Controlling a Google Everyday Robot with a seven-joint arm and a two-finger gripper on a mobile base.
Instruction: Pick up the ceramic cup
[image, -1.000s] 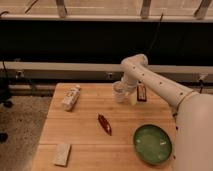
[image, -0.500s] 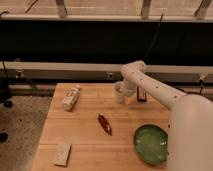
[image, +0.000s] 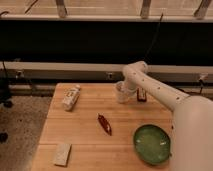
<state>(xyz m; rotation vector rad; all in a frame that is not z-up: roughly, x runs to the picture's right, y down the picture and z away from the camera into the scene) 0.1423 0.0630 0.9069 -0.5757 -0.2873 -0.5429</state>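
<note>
A white robot arm reaches across a wooden table (image: 85, 145) toward the ceramic cup (image: 121, 93), which stands upright near the table's far edge, well beyond the green plate (image: 152, 144) that sits at the near right corner. The gripper (image: 126, 92) is down at the cup, at its right side and touching or almost touching it; the arm's wrist covers the fingers, so whether they are spread or closed on the cup cannot be told.

Judging by the pose, the step in hand is the grasp itself. To do it well, the fingers should straddle the cup's wall or body squarely, low enough that the slightly tapered shape does not squeeze up and out of the grip, and they should stay gently closed during any lift. The lift ought to go straight up, since a dark brown object (image: 142, 95) lies just to the cup's right, on the far side of the gripper, and a sideways pull could knock it.

Relative to the green plate, a red chilli-like item (image: 105, 124) lies to its left and slightly farther back, near the middle of the table. A white labelled bottle (image: 71, 97) lies on its side well to the left, towards the far edge. A pale sponge-like block (image: 62, 153) rests at the near left corner, level with the plate.
</note>
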